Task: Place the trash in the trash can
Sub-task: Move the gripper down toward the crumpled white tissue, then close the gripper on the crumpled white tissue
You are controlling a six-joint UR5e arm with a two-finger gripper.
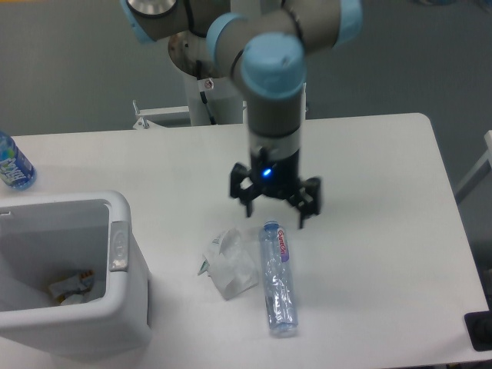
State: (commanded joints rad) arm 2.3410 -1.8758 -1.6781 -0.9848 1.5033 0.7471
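Observation:
A crumpled white wrapper lies on the white table in front of the middle. Right beside it lies a clear crinkled bottle with a red-purple label, its blue cap pointing away from me. My gripper hangs open well above the bottle's cap end, holding nothing, its fingers spread to either side. The white trash can stands at the front left, with a grey latch on its right wall and some scraps inside.
A blue-tinted bottle with a blue label stands at the table's far left edge. The arm's base column rises behind the table. A dark object sits at the front right corner.

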